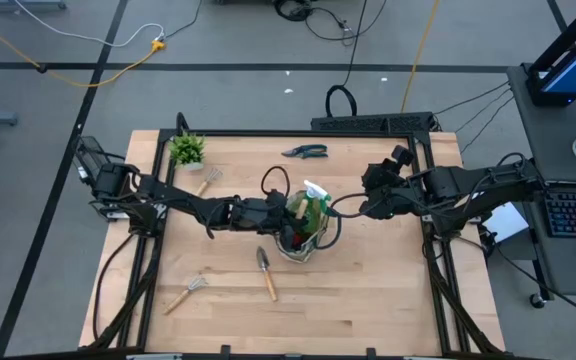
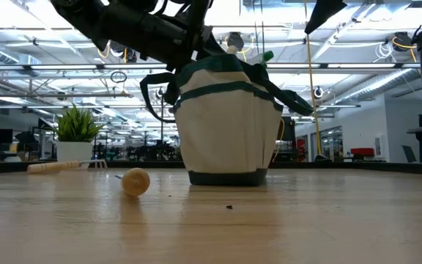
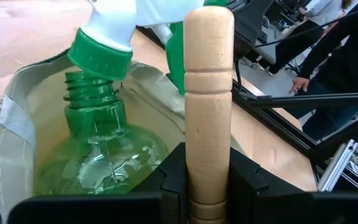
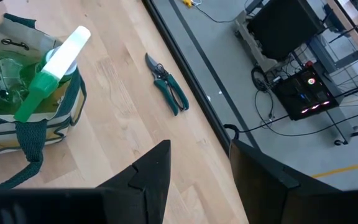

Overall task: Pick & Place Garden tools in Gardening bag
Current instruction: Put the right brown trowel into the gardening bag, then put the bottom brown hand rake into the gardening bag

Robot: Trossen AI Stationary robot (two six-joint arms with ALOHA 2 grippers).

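Observation:
The beige gardening bag (image 1: pixel 309 247) stands upright mid-table, a green spray bottle (image 3: pixel 98 146) with a white head upright inside it. My left gripper (image 1: pixel 284 213) hovers at the bag's left rim, shut on a garden tool's wooden handle (image 3: pixel 209 93); the tool's head is hidden. My right gripper (image 4: pixel 197 165) hangs open above the table right of the bag, nothing between its fingers. A trowel (image 1: pixel 266 272), two hand rakes (image 1: pixel 185 293) (image 1: pixel 208 180) and pruning shears (image 1: pixel 305 152) lie flat on the table. My left gripper pinches the wooden handle between its two fingers (image 3: pixel 173 171), at the grooved part (image 3: pixel 207 208) away from its rounded free end. The handle stands up across the fingers, its rounded end (image 3: pixel 209 22) sticking up above them over the bag's opening, clear of the table.
A small potted plant (image 1: pixel 187 150) stands at the far left corner. The bag's dark loop handles (image 2: pixel 291 99) stick out to the sides. A black frame borders the table's left, far and right edges. People (image 3: pixel 328 74) stand beyond the table.

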